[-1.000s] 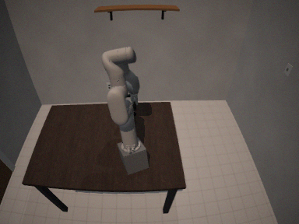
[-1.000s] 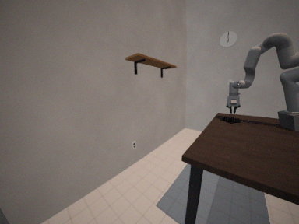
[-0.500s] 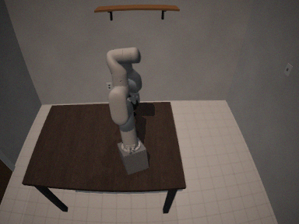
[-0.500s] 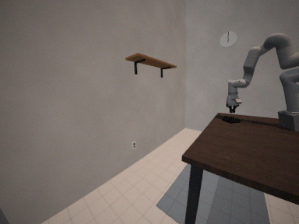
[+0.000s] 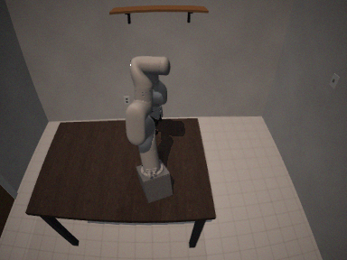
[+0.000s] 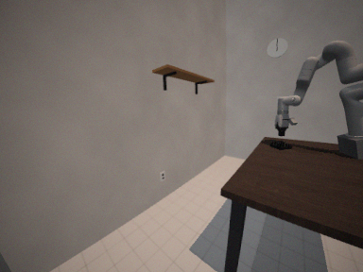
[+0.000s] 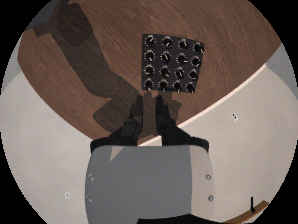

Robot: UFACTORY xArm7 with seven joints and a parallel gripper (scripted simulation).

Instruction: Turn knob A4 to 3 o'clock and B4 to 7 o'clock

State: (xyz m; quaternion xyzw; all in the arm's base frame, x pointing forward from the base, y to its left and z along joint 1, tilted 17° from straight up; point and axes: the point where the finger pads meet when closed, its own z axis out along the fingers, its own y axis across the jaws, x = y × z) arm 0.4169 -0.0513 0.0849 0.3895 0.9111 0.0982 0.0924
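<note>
Gripper [image 5: 157, 132] [image 6: 282, 134] [image 7: 149, 103]: fingers narrowly parted, nothing between, above the table. Knob box [image 6: 280, 147] [image 7: 173, 63]: on the table [image 5: 90, 167] [image 6: 302, 175] [image 7: 120, 45], below the fingertips; probably wanted vertical descent, centred on one knob, neighbours untouched.

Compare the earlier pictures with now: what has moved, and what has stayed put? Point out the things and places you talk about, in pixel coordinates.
The gripper [image 5: 156, 123] [image 6: 282, 134] [image 7: 149, 103] has turned about its upright axis, showing a narrower side in the exterior view. In the top view, the far bend of the arm [image 5: 151, 65] [image 6: 290, 100] has shifted right. Nothing was visibly grasped or released. The knob box [image 6: 281, 147] [image 7: 173, 64] stayed in place.
</note>
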